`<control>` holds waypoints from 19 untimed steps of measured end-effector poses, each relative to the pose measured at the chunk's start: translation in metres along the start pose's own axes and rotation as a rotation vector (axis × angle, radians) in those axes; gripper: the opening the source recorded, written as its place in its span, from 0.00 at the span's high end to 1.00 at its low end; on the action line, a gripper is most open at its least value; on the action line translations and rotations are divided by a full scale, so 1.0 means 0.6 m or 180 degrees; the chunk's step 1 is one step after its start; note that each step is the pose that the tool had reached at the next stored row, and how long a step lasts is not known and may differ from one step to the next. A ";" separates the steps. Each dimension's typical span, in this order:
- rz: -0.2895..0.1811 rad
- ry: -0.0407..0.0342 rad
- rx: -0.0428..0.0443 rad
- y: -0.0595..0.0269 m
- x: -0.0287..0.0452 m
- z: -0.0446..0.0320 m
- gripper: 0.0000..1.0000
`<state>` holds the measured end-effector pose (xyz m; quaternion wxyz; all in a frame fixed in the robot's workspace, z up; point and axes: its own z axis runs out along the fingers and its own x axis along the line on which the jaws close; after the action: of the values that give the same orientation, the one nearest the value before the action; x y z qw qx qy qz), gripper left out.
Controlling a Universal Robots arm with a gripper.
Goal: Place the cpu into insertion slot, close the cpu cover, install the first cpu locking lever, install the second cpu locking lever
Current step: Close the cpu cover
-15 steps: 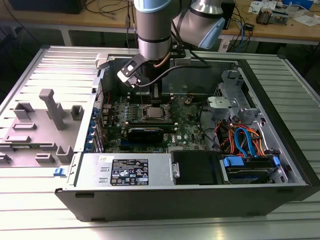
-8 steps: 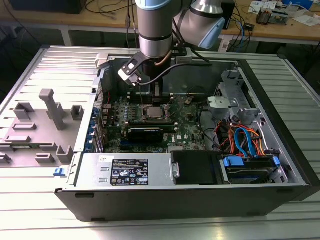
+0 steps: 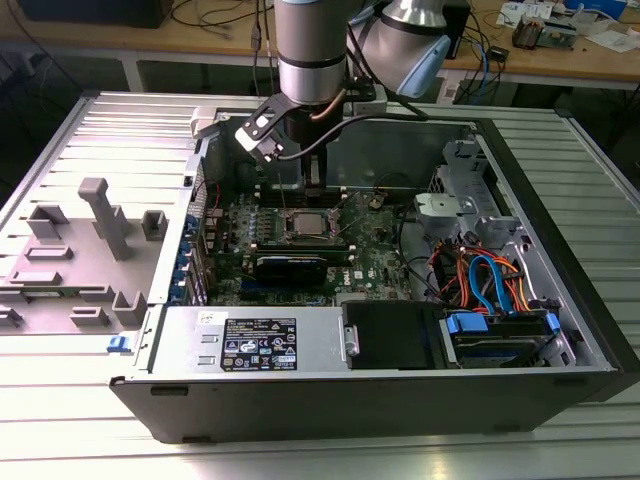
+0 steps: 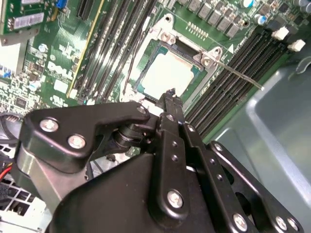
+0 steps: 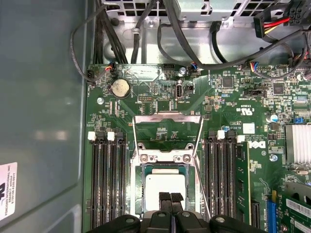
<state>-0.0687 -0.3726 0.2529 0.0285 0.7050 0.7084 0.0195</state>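
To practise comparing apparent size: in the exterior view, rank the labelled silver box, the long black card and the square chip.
Largest: silver box
Then: long black card
Smallest: chip

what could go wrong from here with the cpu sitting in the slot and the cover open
1. The tool hangs close over the cpu in the insertion slot; a small downward slip might press or scrape the chip.
2. The cpu cover stands open and a locking lever juts out unlatched, so the tool may snag either.

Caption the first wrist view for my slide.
Pincer above the cpu seated in the insertion slot, cpu cover open.
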 end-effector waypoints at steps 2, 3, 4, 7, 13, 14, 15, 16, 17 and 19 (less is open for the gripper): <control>0.0000 0.0000 0.0001 0.000 0.000 0.000 0.89; 0.0000 -0.0001 0.0002 0.000 0.000 0.000 0.89; 0.0000 -0.0001 0.0003 0.000 0.000 0.000 0.89; 0.0000 0.0000 0.0003 0.000 0.000 0.000 0.89; 0.0000 0.0000 0.0003 0.002 0.000 0.000 0.89; 0.0000 -0.0001 0.0003 0.002 0.000 0.000 0.89; 0.0000 -0.0001 0.0003 0.003 0.000 0.000 0.89; 0.0000 -0.0001 0.0003 0.005 0.000 0.000 0.89; 0.0000 -0.0001 0.0003 0.006 0.000 0.000 0.89; 0.0000 0.0000 0.0003 0.010 0.000 0.001 0.89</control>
<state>-0.0629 -0.3726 0.2529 0.0282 0.7050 0.7084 0.0191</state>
